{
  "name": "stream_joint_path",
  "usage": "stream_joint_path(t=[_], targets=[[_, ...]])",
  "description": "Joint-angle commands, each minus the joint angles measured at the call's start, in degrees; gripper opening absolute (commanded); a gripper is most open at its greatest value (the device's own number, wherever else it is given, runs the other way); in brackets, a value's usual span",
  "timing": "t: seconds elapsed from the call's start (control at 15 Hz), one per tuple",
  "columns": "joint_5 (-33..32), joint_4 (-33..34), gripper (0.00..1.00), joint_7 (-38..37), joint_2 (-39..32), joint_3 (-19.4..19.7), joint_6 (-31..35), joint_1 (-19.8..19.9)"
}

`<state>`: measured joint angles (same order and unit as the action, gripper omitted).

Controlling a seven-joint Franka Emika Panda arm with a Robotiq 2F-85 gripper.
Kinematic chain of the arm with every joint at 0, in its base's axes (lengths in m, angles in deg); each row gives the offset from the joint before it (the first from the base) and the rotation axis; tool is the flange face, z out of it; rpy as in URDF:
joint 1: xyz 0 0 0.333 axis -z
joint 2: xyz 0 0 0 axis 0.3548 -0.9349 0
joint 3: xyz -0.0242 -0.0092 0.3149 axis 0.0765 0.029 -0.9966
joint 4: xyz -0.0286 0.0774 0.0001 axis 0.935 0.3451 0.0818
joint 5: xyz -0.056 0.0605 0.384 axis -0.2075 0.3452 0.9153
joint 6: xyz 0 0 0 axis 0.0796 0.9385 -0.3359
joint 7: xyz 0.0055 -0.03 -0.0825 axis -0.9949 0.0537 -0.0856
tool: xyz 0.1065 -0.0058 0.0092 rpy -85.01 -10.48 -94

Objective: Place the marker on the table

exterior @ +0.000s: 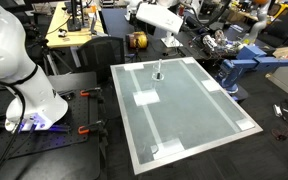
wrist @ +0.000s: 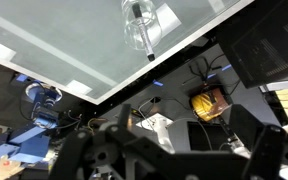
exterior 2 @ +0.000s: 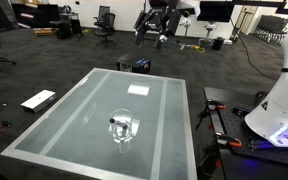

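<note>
Marker not yet picked up: it stands in the cup, and the gripper is off past the tabletop's rim.

Nothing of the task looks done: the marker (exterior 2: 118,123) leans inside 1 small clear cup (exterior 2: 129,134), dark end up, in the lower centre of an exterior view, so lifting it out and laying it down are both left. In the wrist view the gripper (wrist: 174,155) spreads wide and empty along the bottom of the frame, out beyond the white rim over cables and clutter, with the cup at the top of the frame. The tabletop (exterior: 189,115) is broad and bare around the cup, apart from flat white square patches (exterior: 145,97), which I judge leaves ample room to lay the marker down away from the edges.
</note>
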<state>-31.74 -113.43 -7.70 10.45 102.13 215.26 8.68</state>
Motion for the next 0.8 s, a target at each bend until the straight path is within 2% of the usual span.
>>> stream_joint_path(t=[0.0, 0.27, 0.67, 0.73], targets=[[5.1, 4.2, 1.00, 9.9, -6.1, -0.9, -3.7, 1.7], [5.4, 7.4, 1.00, 15.5, -12.3, -3.7, -5.1, 4.2], [3.8, 11.7, 1.00, 17.6, -19.4, -9.2, -5.0, 7.4], [4.0, 8.8, 1.00, 16.4, -17.0, -9.8, -2.8, 7.9]])
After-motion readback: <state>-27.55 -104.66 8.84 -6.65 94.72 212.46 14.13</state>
